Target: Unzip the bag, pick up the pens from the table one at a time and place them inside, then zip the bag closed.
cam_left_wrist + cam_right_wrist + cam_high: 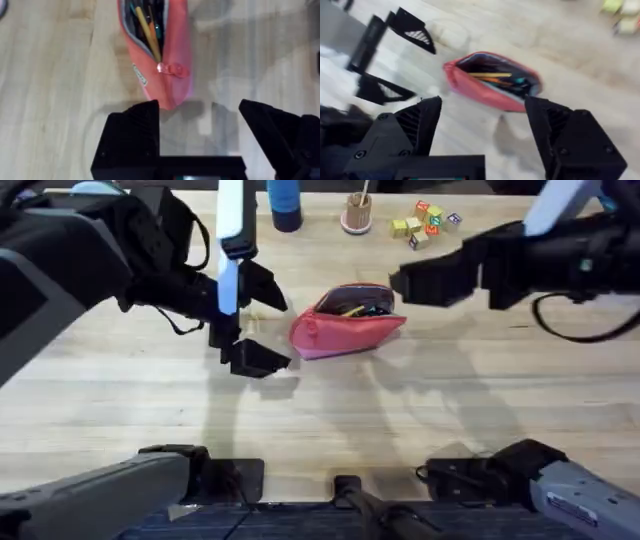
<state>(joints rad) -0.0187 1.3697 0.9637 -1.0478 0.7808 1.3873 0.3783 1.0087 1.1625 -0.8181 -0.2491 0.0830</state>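
The pink-red bag [345, 325] lies on the table [420, 410] at mid-centre with its zipper open. In the left wrist view the bag [170, 55] shows the yellow-orange pen [148, 31] and the green pen [158, 30] inside, with the zipper pull [173, 69] near its closer end. My left gripper [262, 323] stands open just left of the bag, one finger on each side of that end, touching nothing. My right gripper [398, 280] hovers open above the bag's right end. The right wrist view looks down on the open bag [485, 95] between its fingers [415, 125].
At the table's far edge stand a blue cylinder [285, 208], a small wooden cup [356, 216] and several coloured blocks [425, 222]. The near half of the table is bare wood.
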